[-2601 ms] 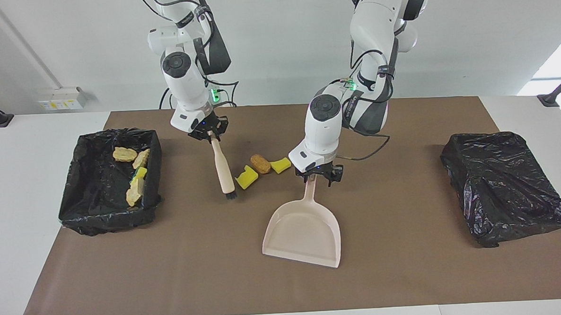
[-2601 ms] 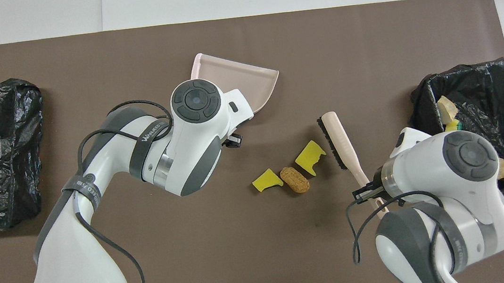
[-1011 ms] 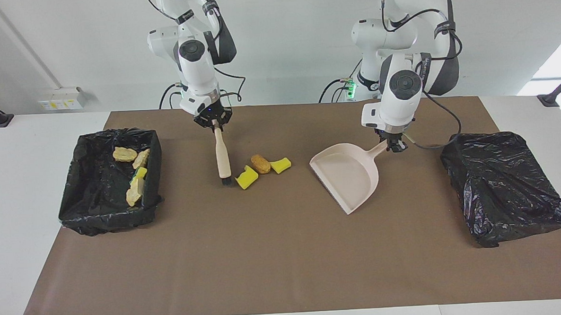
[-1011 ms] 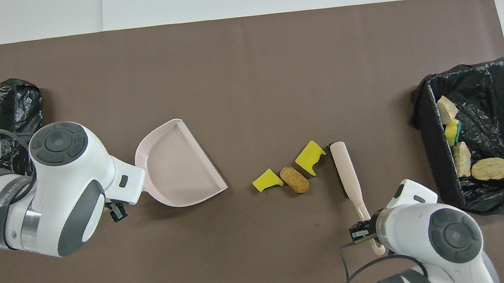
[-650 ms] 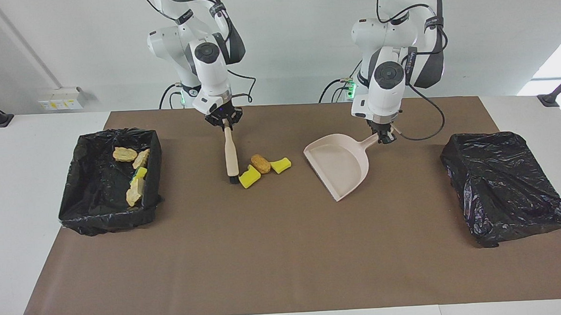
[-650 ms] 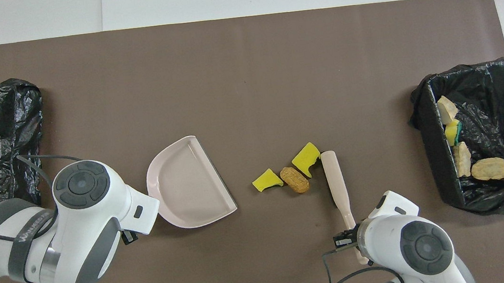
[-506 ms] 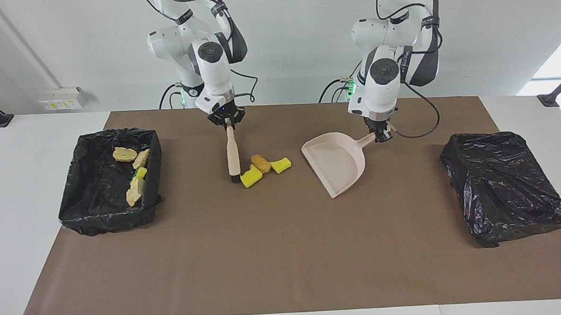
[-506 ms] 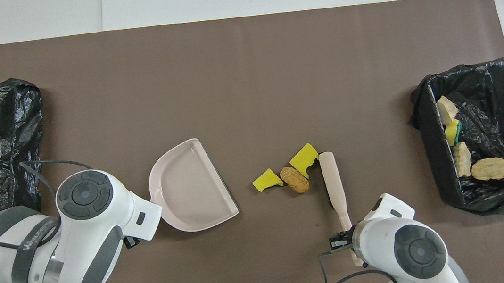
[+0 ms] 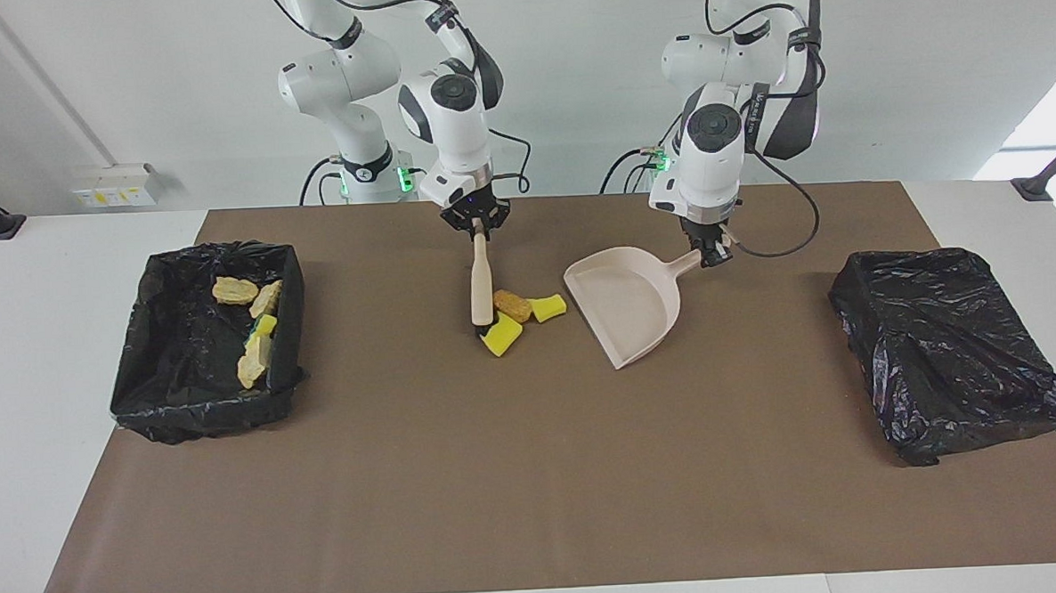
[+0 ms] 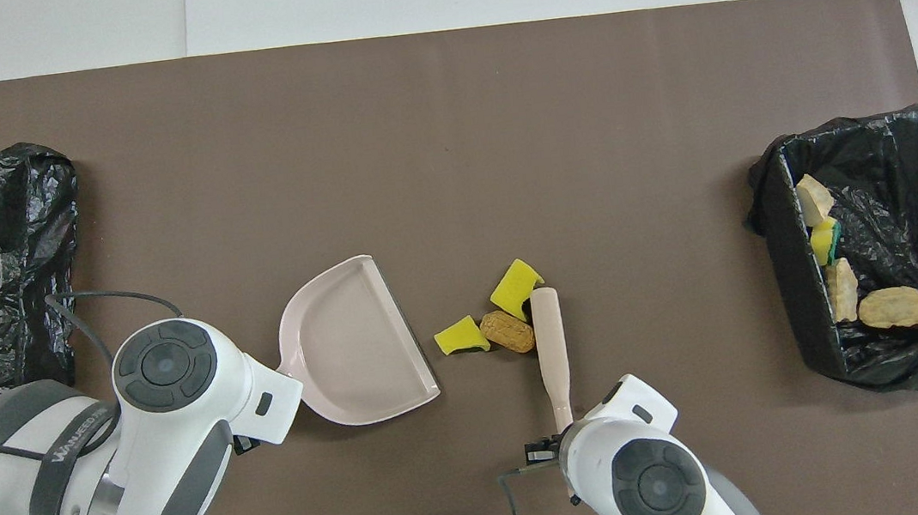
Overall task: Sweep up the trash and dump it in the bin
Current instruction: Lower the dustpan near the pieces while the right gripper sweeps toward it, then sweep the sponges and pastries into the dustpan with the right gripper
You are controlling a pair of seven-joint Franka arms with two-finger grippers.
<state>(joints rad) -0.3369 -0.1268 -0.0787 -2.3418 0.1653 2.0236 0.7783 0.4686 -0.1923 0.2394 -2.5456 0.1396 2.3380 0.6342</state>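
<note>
Beige plastic dustpan [image 9: 628, 303] and pale wooden hand brush [image 9: 480, 287] now stand closer together than half a second ago: the brush has slid toward the left arm's end of the brown-matted desk [image 9: 536, 474], pushing the loose trash along with it, while the dustpan has edged only slightly toward the pile.

Three pieces lie on the mat between the two tools: one yellow sponge chunk [image 9: 502, 335] touching the brush's bristle end, one oblong brown bread roll [image 9: 512, 305] just beside the brush head, and a second yellow sponge chunk [image 9: 548, 308] nearest the dustpan's open mouth, a narrow gap apart from it. All three have shifted from where they lay before.

One open bin lined with black plastic [image 9: 203, 409] sits at the right arm's end of the desk; it holds about four bits, golden-brown pieces [image 9: 234, 291] and a yellow-and-green sponge [image 10: 825, 240]. One crumpled black plastic-covered heap [image 9: 949, 349] sits at the left arm's end.

Right hand [image 9: 478, 228] is closed on the top of the brush's handle, the brush slanting at a low angle with its bristles on the mat. Left hand [image 9: 711, 251] is closed on the dustpan's handle, the pan's lip down on the mat and facing the trash.
</note>
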